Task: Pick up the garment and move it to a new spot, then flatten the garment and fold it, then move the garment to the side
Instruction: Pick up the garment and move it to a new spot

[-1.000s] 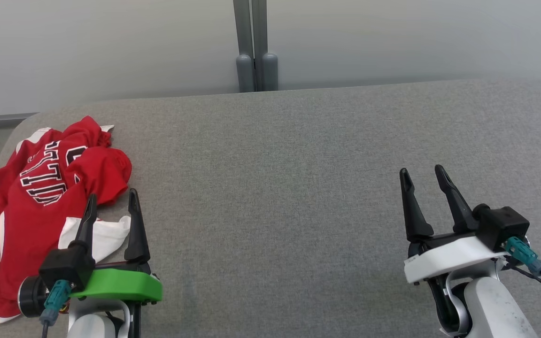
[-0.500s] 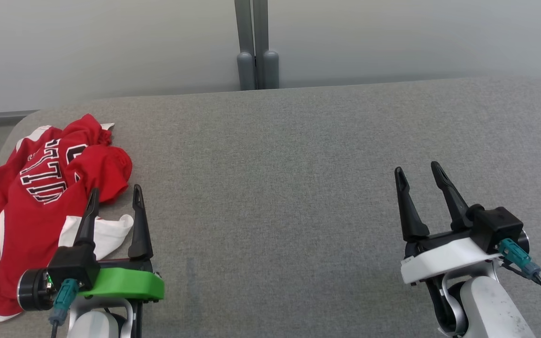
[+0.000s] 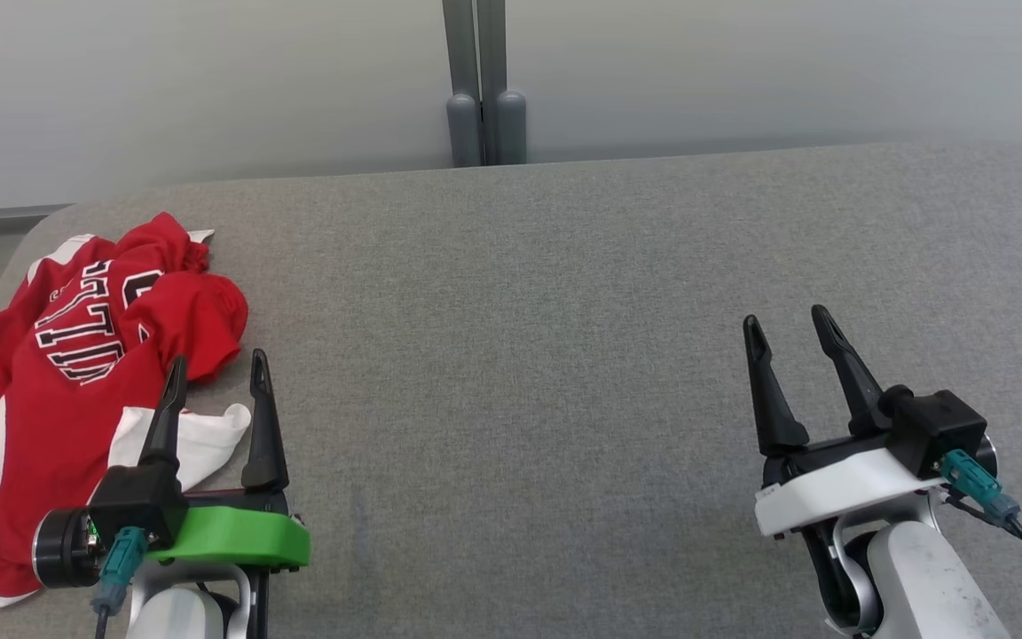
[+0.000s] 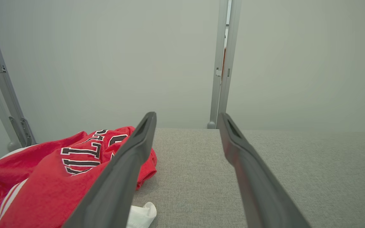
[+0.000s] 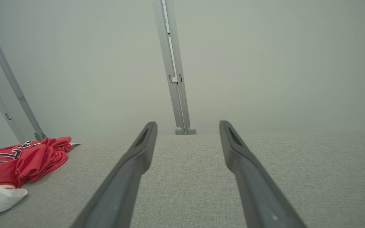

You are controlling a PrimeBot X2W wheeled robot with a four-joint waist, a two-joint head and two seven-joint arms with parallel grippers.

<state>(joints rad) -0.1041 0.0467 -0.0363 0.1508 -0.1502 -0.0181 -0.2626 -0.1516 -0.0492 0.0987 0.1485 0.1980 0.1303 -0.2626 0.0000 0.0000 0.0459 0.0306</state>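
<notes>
Left hand (image 3: 218,358) first: fingers spread wide with nothing between them, well above the near left of the grey table (image 3: 520,355). In the head view its left finger crosses the near edge of the garment (image 3: 32,399), while the other finger is over bare grey cloth. It doesn't touch the fabric. From the left wrist the left hand (image 4: 186,114) shows the same open gap, with the garment (image 4: 59,177) bunched beside the left finger. The right hand (image 3: 786,316) is also spread and empty at the near right, well apart from the garment. The garment is red with white trim and black-and-white lettering, crumpled at the table's left end. Behind it a grey post (image 3: 480,89) stands against a pale wall (image 3: 742,71).
</notes>
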